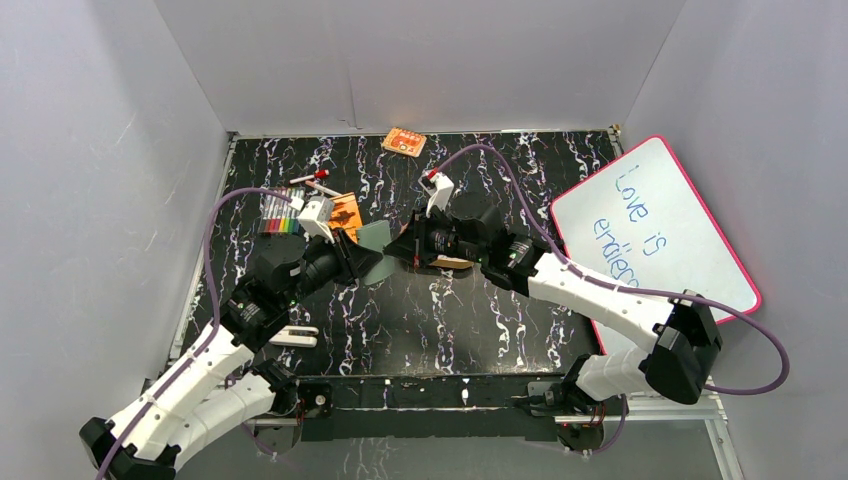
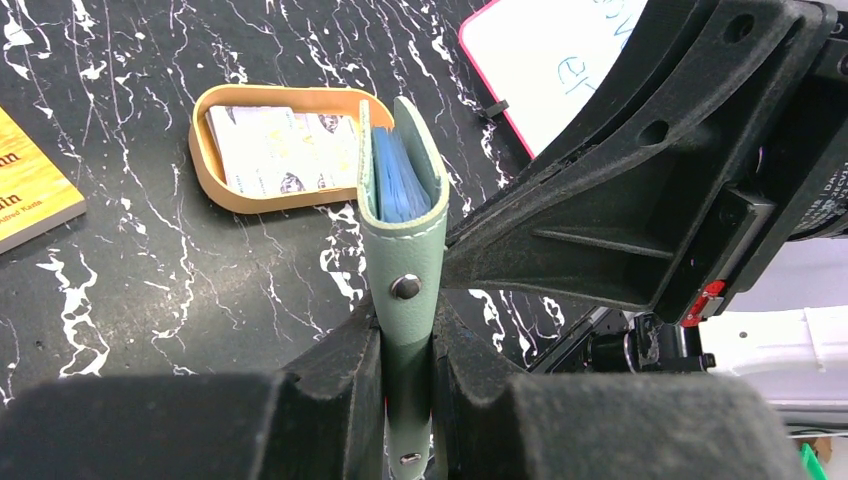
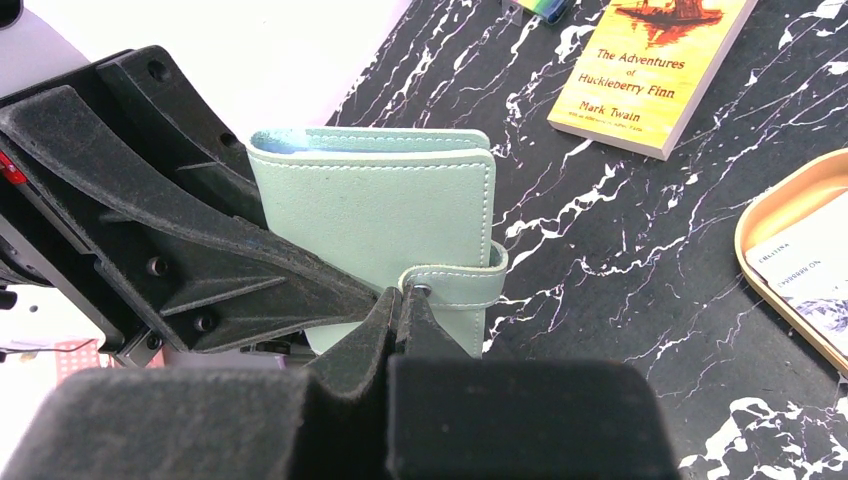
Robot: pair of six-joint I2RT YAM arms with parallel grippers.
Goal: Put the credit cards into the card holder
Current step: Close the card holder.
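The sage-green card holder (image 2: 405, 240) hangs in the air edge-up, and my left gripper (image 2: 407, 320) is shut on its spine. Blue sleeves show between its covers, which are nearly closed. In the right wrist view the card holder (image 3: 380, 210) faces me flat, with its snap tab (image 3: 455, 285) wrapped round the edge. My right gripper (image 3: 405, 300) is pinched shut on the end of that tab. The two grippers meet over the middle of the table around the card holder (image 1: 375, 238). Pale credit cards (image 2: 280, 150) lie in a tan oval tray (image 2: 215, 190) just beyond.
A yellow paperback (image 3: 650, 70) lies behind the grippers, with coloured markers (image 1: 280, 218) to its left. A small orange packet (image 1: 404, 141) sits at the back wall. A pink-framed whiteboard (image 1: 650, 230) covers the right side. A white object (image 1: 293, 336) lies by the left arm.
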